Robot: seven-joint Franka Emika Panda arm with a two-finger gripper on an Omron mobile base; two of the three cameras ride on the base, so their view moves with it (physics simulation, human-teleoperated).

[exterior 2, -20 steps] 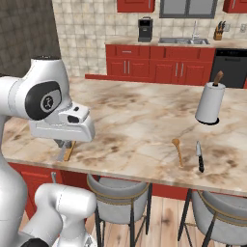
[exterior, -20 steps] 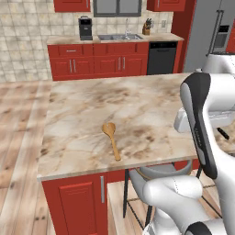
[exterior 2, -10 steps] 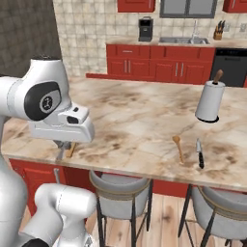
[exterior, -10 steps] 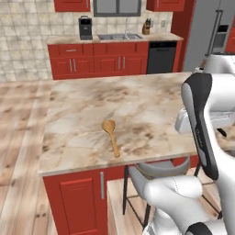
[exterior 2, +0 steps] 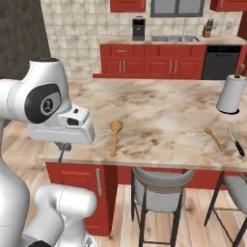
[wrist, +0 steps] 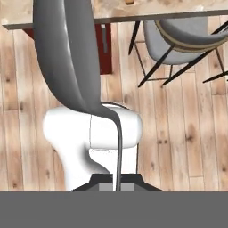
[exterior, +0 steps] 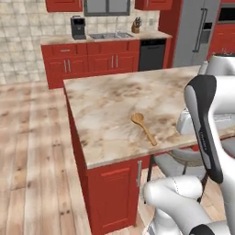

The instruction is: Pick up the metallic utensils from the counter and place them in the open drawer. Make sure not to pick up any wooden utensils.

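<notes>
Camera swung left; claw [wrist: 116, 186] clamps metal spoon [wrist: 69, 62], no writing legible.

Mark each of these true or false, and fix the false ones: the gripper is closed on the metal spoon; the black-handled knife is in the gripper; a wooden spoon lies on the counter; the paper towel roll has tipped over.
1. The gripper is closed on the metal spoon. True.
2. The black-handled knife is in the gripper. False: it lies on the counter near its right end, next to a small wooden spoon.
3. A wooden spoon lies on the counter. True: it rests near the front edge, untouched.
4. The paper towel roll has tipped over. False: it stands upright on the counter.
</notes>
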